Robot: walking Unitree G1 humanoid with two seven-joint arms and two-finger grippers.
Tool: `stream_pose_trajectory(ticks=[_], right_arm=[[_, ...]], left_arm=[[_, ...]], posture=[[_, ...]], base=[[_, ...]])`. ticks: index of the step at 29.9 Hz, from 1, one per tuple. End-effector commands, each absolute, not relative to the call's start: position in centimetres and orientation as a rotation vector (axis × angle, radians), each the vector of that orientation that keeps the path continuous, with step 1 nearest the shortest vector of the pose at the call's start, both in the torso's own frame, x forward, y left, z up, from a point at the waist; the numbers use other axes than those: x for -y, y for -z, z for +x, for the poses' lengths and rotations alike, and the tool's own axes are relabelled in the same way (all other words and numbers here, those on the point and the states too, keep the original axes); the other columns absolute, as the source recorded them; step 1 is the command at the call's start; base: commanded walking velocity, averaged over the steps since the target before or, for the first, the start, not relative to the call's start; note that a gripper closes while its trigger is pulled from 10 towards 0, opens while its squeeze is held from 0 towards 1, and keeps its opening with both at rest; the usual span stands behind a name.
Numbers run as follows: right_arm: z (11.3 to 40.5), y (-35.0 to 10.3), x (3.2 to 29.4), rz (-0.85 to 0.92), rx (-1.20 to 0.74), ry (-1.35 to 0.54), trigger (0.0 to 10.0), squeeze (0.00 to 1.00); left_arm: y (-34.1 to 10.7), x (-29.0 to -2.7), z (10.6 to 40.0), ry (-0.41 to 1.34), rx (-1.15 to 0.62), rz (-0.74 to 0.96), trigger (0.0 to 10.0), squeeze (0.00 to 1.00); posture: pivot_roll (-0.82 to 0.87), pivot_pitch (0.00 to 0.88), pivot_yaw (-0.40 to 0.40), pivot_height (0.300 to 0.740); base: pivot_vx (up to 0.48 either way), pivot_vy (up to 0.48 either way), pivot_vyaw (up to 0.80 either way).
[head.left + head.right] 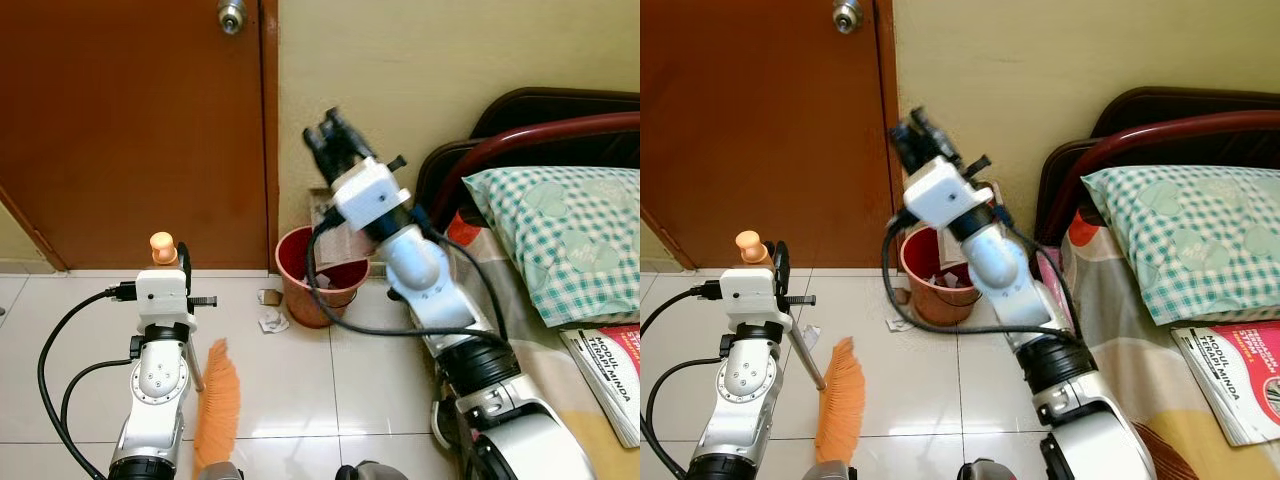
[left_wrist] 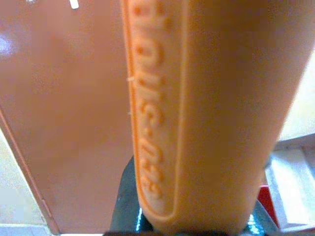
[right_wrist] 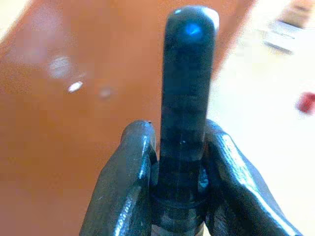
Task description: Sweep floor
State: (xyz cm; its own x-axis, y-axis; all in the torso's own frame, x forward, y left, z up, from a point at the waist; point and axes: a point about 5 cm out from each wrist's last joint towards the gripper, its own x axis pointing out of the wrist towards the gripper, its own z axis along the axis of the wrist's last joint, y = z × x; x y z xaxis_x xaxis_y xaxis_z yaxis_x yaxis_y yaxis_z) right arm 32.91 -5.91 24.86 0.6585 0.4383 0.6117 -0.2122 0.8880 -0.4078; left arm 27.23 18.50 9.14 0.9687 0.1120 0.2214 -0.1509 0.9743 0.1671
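My left gripper [image 1: 172,258] is shut on the orange broom handle [image 2: 197,113], whose knob [image 1: 163,246] sticks up above the wrist. The broom's thin stick [image 1: 197,375] slants down to orange bristles [image 1: 217,400] resting on the white floor tiles. My right gripper [image 1: 333,135] is raised high by the wall, above and in front of a red bin [image 1: 315,290]. It is shut on a black rod-like handle [image 3: 189,73]. What hangs below that handle is hidden behind the arm. A crumpled paper [image 1: 272,320] and a small scrap [image 1: 268,296] lie beside the bin.
A brown door [image 1: 130,120] closes off the left, with a beige wall [image 1: 420,60] to its right. A bed with a dark headboard [image 1: 540,110], a green checked pillow [image 1: 565,235] and a book [image 1: 615,375] fills the right. Open tiles [image 1: 290,390] lie between the arms.
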Motion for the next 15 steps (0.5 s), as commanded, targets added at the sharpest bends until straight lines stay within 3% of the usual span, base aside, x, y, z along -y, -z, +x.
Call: stream_pose_trajectory(ticks=[1, 7, 15], right_arm=[[32.4, -28.2, 6.0, -0.228, 0.866, -0.368, 10.0, 0.00], [32.7, -30.8, 6.0, 0.072, 0.794, -0.406, 10.0, 0.00], [33.1, -30.1, 6.0, 0.224, 0.680, -0.430, 10.0, 0.00]], left_arm=[[-9.3, -18.1, 27.4, -0.125, 0.213, 0.159, 10.0, 0.00], [-9.4, -18.1, 27.4, -0.125, 0.223, 0.171, 10.0, 0.00], [-9.5, -18.2, 27.4, -0.130, 0.226, 0.177, 10.0, 0.00]], posture=[[0.01, 0.000, -0.059, 0.740], [0.02, 0.000, -0.057, 0.740], [0.02, 0.000, -0.057, 0.740]], base=[[0.000, 0.000, 0.00], [0.000, 0.000, 0.00], [0.000, 0.000, 0.00]])
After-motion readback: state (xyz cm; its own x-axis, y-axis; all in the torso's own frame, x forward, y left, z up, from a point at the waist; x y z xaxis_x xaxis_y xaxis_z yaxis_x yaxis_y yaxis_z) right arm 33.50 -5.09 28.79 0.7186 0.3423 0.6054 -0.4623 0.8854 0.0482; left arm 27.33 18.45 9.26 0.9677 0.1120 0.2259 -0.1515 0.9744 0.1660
